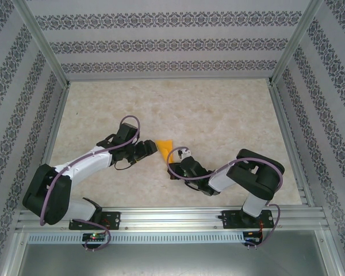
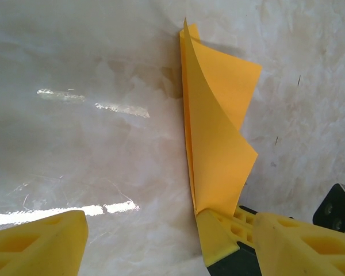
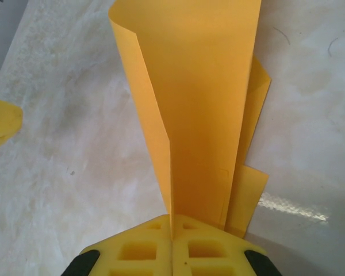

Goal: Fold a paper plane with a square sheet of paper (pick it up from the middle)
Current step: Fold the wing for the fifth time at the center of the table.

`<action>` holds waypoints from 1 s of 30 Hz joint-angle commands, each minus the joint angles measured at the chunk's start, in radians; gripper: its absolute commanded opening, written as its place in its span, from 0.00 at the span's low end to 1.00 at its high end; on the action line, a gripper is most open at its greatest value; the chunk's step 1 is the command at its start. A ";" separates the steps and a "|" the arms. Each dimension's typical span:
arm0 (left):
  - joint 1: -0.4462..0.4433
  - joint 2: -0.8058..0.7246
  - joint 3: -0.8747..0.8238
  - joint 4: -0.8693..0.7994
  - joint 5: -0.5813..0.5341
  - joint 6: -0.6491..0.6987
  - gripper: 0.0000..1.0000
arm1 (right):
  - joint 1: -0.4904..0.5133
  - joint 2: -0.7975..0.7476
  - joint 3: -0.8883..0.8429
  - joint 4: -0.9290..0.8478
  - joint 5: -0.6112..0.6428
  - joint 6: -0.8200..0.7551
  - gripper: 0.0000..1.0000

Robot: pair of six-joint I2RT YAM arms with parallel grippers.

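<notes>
Closest to the right wrist camera, the right pincer (image 3: 172,230) has its yellow fingers pressed together on the near, narrow end of the square sheet of paper (image 3: 201,109). The sheet is already folded into a long orange-yellow wedge. From that grip it runs toward the far side of the worktop (image 1: 218,109), widening as it goes, so its long axis lies near to far. It is not flat: one flap stands up in a loose curl off the crease, and a lower layer shows past its right edge.

The left pincer (image 2: 164,244) sits just left of the wedge with its jaws spread wide and nothing between them. It points right, at the sheet's long left edge. From above, it is beside the middle and the broad far half, while the right arm holds only the near tip.

The left arm is free and nearer that raised flap, so it looks better placed to press the flap down or take the middle from the left.
</notes>
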 commanded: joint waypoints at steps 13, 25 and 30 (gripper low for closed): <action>-0.057 0.194 0.106 0.173 0.156 0.006 0.56 | -0.005 0.048 -0.050 0.118 0.007 0.061 0.10; -0.095 0.372 0.192 0.283 0.202 -0.001 0.50 | -0.006 0.034 -0.056 0.088 0.000 0.104 0.19; -0.103 0.401 0.210 0.273 0.206 0.011 0.49 | -0.006 -0.025 -0.037 -0.056 0.021 0.099 0.22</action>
